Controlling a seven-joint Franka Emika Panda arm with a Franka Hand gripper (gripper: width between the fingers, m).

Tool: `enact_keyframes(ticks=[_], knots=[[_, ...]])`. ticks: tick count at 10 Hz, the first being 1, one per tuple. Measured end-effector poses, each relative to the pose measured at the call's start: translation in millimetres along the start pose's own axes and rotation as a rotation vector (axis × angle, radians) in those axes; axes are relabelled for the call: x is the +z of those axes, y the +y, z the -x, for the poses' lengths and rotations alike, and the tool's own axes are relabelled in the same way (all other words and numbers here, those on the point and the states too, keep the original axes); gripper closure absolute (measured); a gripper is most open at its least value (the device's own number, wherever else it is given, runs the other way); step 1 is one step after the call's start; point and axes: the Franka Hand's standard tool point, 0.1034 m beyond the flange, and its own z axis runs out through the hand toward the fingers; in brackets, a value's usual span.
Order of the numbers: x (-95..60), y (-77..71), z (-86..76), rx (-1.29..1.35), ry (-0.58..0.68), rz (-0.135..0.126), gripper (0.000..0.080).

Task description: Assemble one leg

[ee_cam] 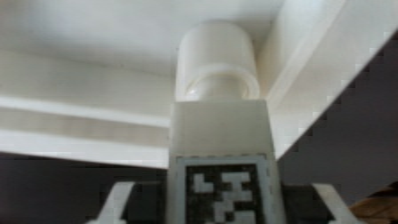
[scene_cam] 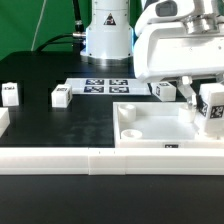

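My gripper point(scene_cam: 207, 95) is at the exterior view's right, above the right end of the large white panel point(scene_cam: 150, 128). It is shut on a leg point(scene_cam: 211, 108), a small white block with a black-and-white tag facing out. In the wrist view the leg point(ee_cam: 222, 140) runs away from the gripper point(ee_cam: 226, 208), tag side up. Its rounded peg end point(ee_cam: 221, 60) points at the white panel point(ee_cam: 80, 60). One finger point(ee_cam: 125, 205) shows on each side of the leg. I cannot tell whether the peg touches the panel.
Three more legs lie on the black table: one at the far left point(scene_cam: 10, 94), one left of middle point(scene_cam: 61, 96), one behind the panel point(scene_cam: 165, 91). The marker board point(scene_cam: 100, 86) lies at the back. A long white rail point(scene_cam: 60, 160) runs along the front.
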Motion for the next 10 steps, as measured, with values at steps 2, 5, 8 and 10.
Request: enact_keyframes(ticks=[2,5,8,10], knots=[[0.1,0.0,-0.2,0.0,0.003,0.001,0.0509],[1.1,-0.5,2.2,0.0,-0.013,-0.002,0.0288],[1.1,-0.5,2.4,0.0,-0.013,-0.003,0.0159],[1.2,-0.5,2.4,0.0,-0.013,-0.003,0.0152]])
